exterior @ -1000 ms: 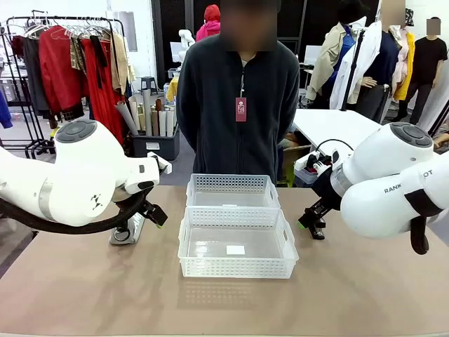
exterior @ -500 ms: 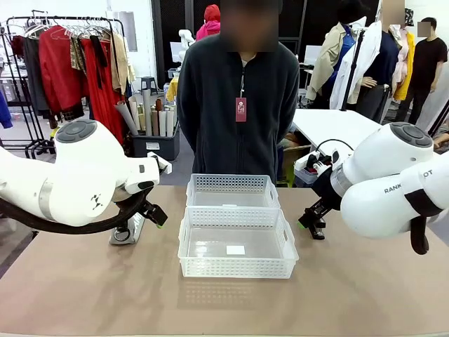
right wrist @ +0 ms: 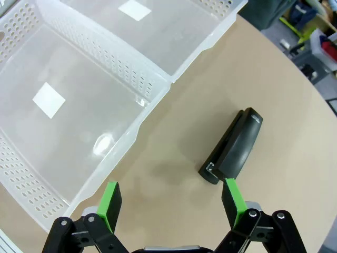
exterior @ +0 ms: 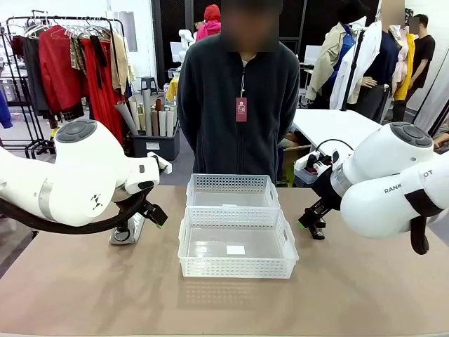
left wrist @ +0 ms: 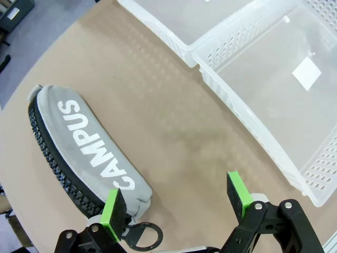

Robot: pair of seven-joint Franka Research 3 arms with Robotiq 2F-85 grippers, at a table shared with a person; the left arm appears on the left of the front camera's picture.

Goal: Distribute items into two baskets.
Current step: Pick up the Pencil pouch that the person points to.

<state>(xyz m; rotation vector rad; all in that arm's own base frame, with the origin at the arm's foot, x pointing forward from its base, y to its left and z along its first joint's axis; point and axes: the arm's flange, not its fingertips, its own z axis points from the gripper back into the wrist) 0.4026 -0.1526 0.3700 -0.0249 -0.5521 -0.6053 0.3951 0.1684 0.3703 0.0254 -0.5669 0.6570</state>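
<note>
- As I read it off the left wrist view: grey pouch (left wrist: 79, 145), lettered "CAMPUS", lies on the table (left wrist: 174, 121) beside the baskets (left wrist: 247, 89). Its long axis is diagonal, with the ring end by the spread, empty left gripper (left wrist: 175, 199).
- Black stapler (right wrist: 231, 146), print unreadable, lies diagonal on the table near the baskets; right gripper (right wrist: 170, 200) spread, empty.

Tan table (exterior: 365, 295) across the fg. Person (exterior: 238, 98) in dark zip jacket stands at far edge, centre, red badge (exterior: 240, 109) on chest. Bkgd left: clothes rack (exterior: 70, 63) w/ red + beige garments, black bin (exterior: 156, 145) of rolls beside it. Bkgd right: white table (exterior: 333, 126), clear plastic bin of odds and ends just below it.
</note>
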